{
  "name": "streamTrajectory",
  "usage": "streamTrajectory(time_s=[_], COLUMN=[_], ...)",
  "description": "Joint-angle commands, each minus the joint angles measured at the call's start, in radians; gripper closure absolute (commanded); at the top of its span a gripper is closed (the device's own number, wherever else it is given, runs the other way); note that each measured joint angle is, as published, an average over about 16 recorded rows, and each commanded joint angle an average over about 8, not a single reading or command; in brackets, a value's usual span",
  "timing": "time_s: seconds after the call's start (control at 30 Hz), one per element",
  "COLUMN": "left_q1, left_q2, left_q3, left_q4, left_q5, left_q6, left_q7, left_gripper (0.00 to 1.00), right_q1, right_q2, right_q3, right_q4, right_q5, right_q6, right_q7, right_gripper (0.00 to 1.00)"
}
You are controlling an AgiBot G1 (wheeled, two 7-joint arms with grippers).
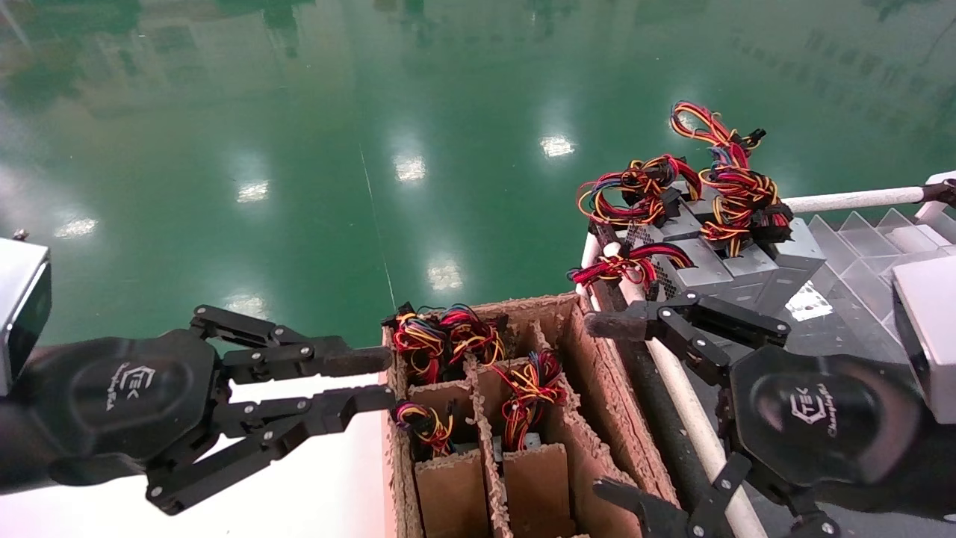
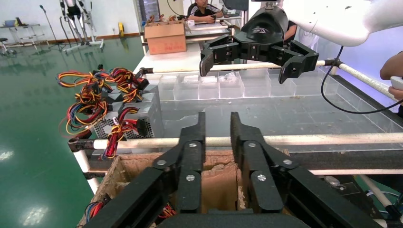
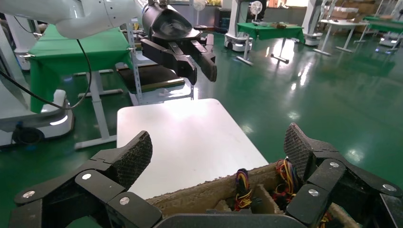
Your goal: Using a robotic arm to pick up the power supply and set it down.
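Left gripper (image 1: 373, 381) held out level, black linkage fingers (image 2: 195, 147) nearly parallel with a narrow gap between them, nothing clamped. Right gripper (image 1: 609, 407) opposite, facing back toward the left one, jaws spread wide, rough pads (image 3: 135, 156) well apart, empty. White tubular forearm (image 3: 71, 16) behind the left wrist.

Power supplies (image 1: 717, 254) sit on a railed bench (image 1: 821, 329); beside it stands a divided cardboard box (image 1: 597, 373).

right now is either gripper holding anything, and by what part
Nothing is held. The left gripper hangs nearly closed but empty beside the cardboard box; the right gripper is wide open above it.
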Motion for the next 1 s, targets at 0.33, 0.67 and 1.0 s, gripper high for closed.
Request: streamTrajectory(time_s=[0.33,0.67,1.0], left_q1=[0.000,0.000,0.000], left_q2=[0.000,0.000,0.000], left_q3=[0.000,0.000,0.000], left_q4=[0.000,0.000,0.000], left_q5=[0.000,0.000,0.000], left_q6=[0.000,0.000,0.000], left_q7=[0.000,0.000,0.000], left_gripper=[1.00,0.06,0.00], right_q1=[0.082,0.309,0.440], right_q2=[-0.064,-0.251,-0.393], right_q3=[-0.078,-0.274,-0.384], right_q4=[-0.040,-0.207,-0.398], right_q5=[-0.173,-0.545,-0.772], right_q6=[0.097,0.158,0.204], right_q7=[0.054,0.132,0.022], right_gripper=[0.00,0.00,0.00])
